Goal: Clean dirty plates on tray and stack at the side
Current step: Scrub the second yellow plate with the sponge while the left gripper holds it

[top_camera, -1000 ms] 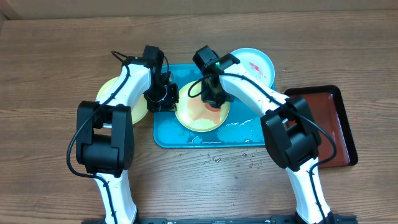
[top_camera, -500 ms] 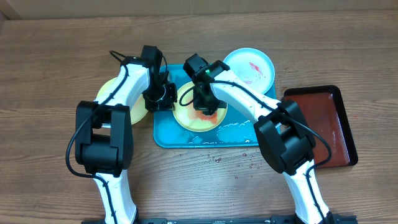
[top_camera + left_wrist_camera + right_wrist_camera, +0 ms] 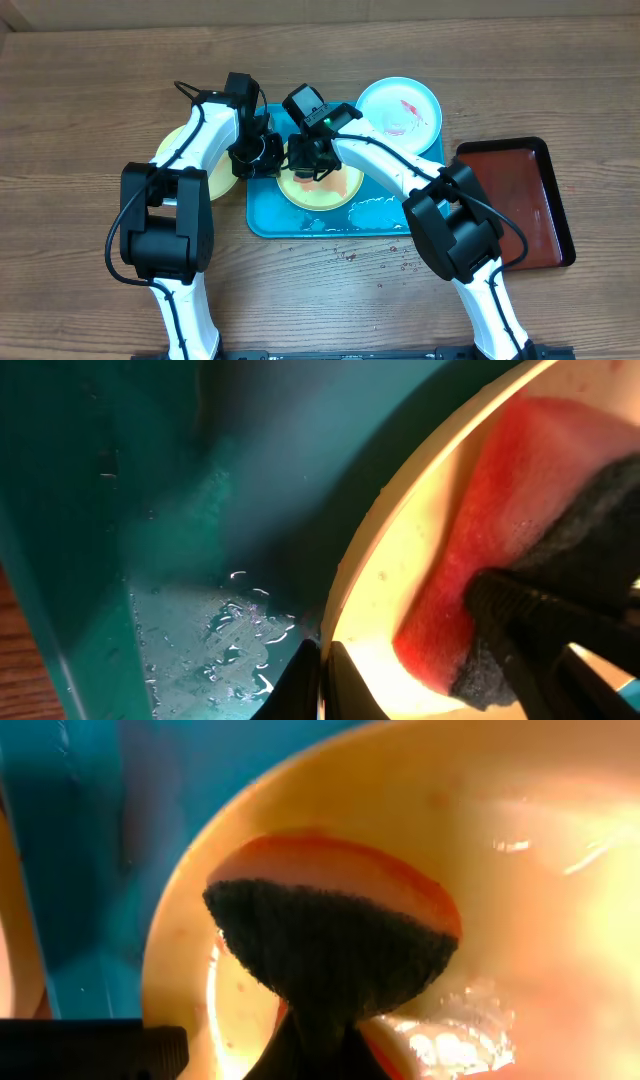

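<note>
Teal tray (image 3: 265, 218) flat on the wooden table (image 3: 90, 80), between the two arms; long axis left to right, in line with the near table edge; wet, with foam and droplets (image 3: 382, 208) on the near right stretch of its floor.

Yellow-green plate (image 3: 322, 198) inside the tray, left of the middle; round, so no long axis; face up, cream centre shiny with water in the right wrist view.

Left gripper (image 3: 256, 157) clenched on that plate's left rim; in the left wrist view, both fingertips pressed close together just where the rim meets the tray floor.

Right gripper (image 3: 312, 160) clamped on a sponge (image 3: 335, 950), down on the plate's left half; dark scouring face turned up toward the wrist camera, orange-red body beneath it against the cream surface; sponge's long side roughly across the plate, left to right in the right wrist view.

Second yellow-green plate (image 3: 175, 150) on bare table just beside the tray's left edge, face up, largely covered by the left arm; contact with the tray hidden.

Light-blue plate (image 3: 420, 95) at the tray's far right corner, overlapping the rim, face up, red smear (image 3: 405, 108) on its white centre.

Dark red-brown tray (image 3: 520, 200) to the right, apart from the teal one; long axis near to far, slightly skewed.
</note>
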{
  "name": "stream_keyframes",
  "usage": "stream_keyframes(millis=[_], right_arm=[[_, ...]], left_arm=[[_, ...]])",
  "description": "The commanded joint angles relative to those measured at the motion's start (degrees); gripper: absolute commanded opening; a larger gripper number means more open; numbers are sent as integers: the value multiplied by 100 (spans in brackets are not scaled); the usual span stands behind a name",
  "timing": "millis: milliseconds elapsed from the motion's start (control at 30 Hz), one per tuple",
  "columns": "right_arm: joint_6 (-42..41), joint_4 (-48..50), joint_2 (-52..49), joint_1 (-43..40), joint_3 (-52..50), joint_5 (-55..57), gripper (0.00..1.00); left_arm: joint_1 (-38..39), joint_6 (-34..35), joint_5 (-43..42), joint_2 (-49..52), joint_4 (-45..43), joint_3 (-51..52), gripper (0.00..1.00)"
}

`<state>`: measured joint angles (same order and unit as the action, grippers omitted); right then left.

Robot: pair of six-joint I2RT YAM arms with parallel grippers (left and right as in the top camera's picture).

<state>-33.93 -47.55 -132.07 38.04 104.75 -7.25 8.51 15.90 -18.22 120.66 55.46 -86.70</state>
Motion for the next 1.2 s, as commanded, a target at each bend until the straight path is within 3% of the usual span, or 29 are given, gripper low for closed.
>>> stream_keyframes(millis=[0,233,433,633,867,967,1067,1167], right_arm=[[-57,-170,-72,26,-66,-341,4],[142,-894,-72,24,-66,-713,4],[225,-1554,-72,-122,-63,428,4],[240,-1596,-72,-175,-66,455,4],[240,-1572,-72,-175,-66,313,4],[240,-1582,-72,-175,-66,310,4],[240,-1582,-72,-175,-66,310,4],[240,-1582,-72,-175,-66,310,4]], left_arm=[[50,-63,-267,20,-70,15,4],[39,-63,-264,20,-87,15,4],[42,-68,-240,20,-52,15,4],[129,-44,-129,20,-201,22,5],[378,2,-50,22,-229,39,23],[516,293,254,22,-245,42,24],[590,498,380,22,-262,42,23],[601,656,380,22,-262,42,15]])
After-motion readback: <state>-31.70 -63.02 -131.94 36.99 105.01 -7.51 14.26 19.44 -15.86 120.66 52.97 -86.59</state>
